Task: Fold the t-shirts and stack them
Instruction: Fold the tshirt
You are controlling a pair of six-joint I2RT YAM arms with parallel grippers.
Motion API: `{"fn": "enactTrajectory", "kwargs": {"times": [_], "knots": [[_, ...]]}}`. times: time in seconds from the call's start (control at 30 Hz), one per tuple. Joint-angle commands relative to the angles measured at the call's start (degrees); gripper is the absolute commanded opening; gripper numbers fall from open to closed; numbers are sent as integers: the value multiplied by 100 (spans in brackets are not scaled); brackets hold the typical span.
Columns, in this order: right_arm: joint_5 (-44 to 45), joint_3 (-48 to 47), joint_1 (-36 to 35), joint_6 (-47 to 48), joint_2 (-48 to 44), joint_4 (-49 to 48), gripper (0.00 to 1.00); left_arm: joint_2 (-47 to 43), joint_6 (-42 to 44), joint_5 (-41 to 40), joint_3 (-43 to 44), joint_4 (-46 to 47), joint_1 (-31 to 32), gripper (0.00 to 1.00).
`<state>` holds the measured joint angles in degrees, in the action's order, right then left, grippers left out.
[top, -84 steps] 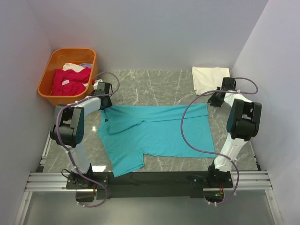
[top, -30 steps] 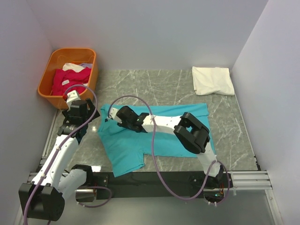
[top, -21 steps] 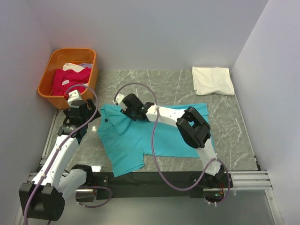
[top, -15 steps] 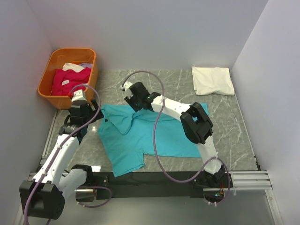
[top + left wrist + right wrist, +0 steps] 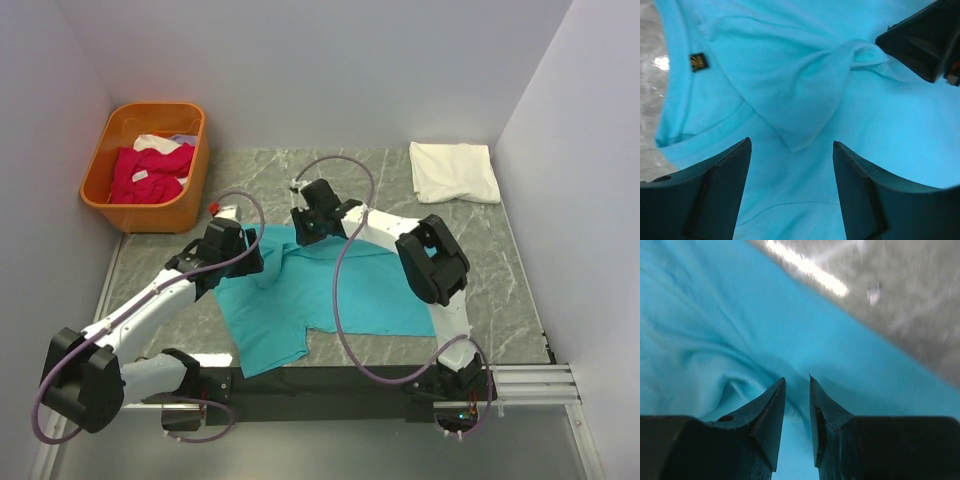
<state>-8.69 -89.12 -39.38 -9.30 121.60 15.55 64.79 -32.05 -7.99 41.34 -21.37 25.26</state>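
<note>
From above, the turquoise t-shirt (image 5: 385, 295) lies spread across the marble counter (image 5: 260, 180). The left wrist view shows the left claw (image 5: 791, 150) spread wide over its folded sleeve. The right wrist view shows the right claw (image 5: 796, 382) nearly together over the shirt.

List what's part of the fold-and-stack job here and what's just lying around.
Job:
teal t-shirt, spread mid-table
white t-shirt, folded, far right corner
magenta t-shirts, in the basket

Lying about:
orange basket
marble table

Basket (image 5: 110, 205) back left, folded t-shirt (image 5: 455, 172) back right, spread t-shirt (image 5: 370, 290) nearer.
</note>
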Motion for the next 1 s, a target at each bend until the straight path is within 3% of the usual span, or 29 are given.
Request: {"fn": "enactTrajectory", "kwargs": {"times": [0.0, 0.17, 0.27, 0.63, 0.97], "knots": [[78, 578, 9, -1343, -927, -473, 33, 182, -275, -238, 269, -87, 321, 71], [129, 1877, 18, -3371, -1507, -1326, 33, 350, -415, -589, 392, -324, 436, 71], [245, 2354, 9, -4085, -1824, -1862, 37, 297, -609, -704, 322, -298, 436, 71], [315, 2549, -193, -5573, -1367, -2495, 39, 200, -855, -537, 111, -148, 445, 73], [544, 2391, -307, -6443, -937, -2390, 39, 121, -855, -528, -12, -87, 436, 73]]}}
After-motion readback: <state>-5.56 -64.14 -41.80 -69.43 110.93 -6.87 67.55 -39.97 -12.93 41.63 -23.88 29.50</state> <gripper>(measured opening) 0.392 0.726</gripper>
